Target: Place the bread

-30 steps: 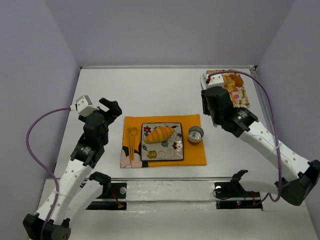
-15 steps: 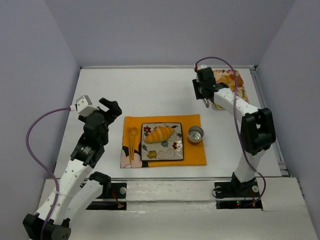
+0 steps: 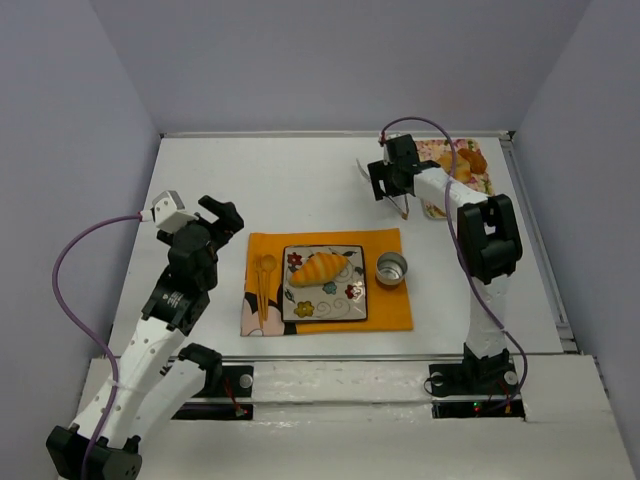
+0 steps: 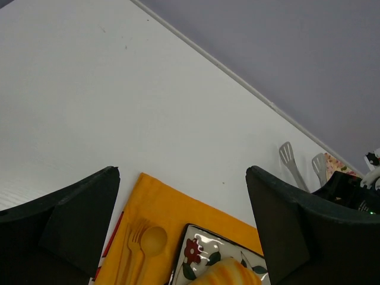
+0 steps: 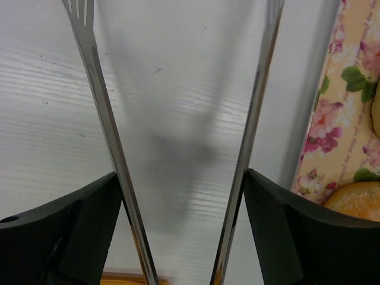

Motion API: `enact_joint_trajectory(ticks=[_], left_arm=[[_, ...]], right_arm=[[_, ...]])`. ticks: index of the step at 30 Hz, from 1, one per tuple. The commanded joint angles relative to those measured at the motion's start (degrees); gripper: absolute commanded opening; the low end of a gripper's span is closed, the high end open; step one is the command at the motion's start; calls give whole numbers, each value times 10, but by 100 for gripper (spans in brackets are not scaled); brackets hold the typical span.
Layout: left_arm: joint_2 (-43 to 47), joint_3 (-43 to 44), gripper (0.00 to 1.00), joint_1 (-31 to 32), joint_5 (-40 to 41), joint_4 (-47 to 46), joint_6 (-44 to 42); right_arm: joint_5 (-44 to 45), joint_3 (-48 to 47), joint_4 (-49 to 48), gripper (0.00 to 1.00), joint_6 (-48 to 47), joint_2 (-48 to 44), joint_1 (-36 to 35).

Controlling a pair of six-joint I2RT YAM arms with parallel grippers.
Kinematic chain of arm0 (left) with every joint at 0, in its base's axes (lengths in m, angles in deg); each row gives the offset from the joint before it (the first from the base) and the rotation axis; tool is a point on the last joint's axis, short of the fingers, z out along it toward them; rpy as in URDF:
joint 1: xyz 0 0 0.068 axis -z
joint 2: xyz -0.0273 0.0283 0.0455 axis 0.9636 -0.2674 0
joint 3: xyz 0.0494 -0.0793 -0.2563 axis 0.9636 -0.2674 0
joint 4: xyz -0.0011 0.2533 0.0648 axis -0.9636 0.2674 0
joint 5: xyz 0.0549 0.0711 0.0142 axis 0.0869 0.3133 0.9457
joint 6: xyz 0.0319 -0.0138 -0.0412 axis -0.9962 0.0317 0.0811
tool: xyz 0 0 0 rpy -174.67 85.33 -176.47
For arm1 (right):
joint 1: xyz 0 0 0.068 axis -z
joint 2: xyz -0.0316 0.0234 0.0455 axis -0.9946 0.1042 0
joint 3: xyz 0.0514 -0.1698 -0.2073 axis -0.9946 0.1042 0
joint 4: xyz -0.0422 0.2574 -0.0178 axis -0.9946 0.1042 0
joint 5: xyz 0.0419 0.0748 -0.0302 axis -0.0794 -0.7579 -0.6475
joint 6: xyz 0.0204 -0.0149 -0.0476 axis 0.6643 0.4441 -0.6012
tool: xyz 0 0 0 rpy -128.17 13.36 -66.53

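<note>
The bread [image 3: 320,269], a golden oval roll with browner ridges, lies on the square flowered plate [image 3: 300,312] in the middle of the orange mat; its top edge shows in the left wrist view [image 4: 228,274]. My right gripper [image 3: 387,186] hangs over the bare table at the back, well away from the bread. Its jaws stand wide, with metal tongs [image 5: 101,101] sprung open between them, each arm lying against a finger [image 5: 181,178]. Nothing sits between the tong tips. My left gripper [image 3: 222,215] hovers open and empty left of the mat [image 4: 183,172].
A flowered tray [image 3: 485,190] with other pastries stands at the back right, just right of the tongs; its edge and a bun [image 5: 356,199] show in the right wrist view. A metal cup [image 3: 391,267] and a wooden spoon and fork [image 3: 263,280] lie on the orange mat [image 3: 385,310].
My right arm has come down toward the back of the table near the tray, and the tongs have spread wide. The bread and left arm have not moved.
</note>
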Motion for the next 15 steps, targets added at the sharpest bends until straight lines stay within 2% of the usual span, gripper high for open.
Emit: enact_joint_trajectory(ticks=[1, 2, 11, 15], left_arm=[[5, -6, 99, -3, 22, -17, 2], [5, -7, 99, -3, 19, -17, 2], [7, -8, 99, -3, 2, -22, 0], [9, -9, 99, -3, 0, -21, -1]], right_arm=[[-2, -26, -4, 95, 8, -44, -1], [4, -24, -4, 100, 9, -56, -1], [82, 16, -7, 100, 54, -234, -1], [135, 109, -6, 100, 131, -364, -1]])
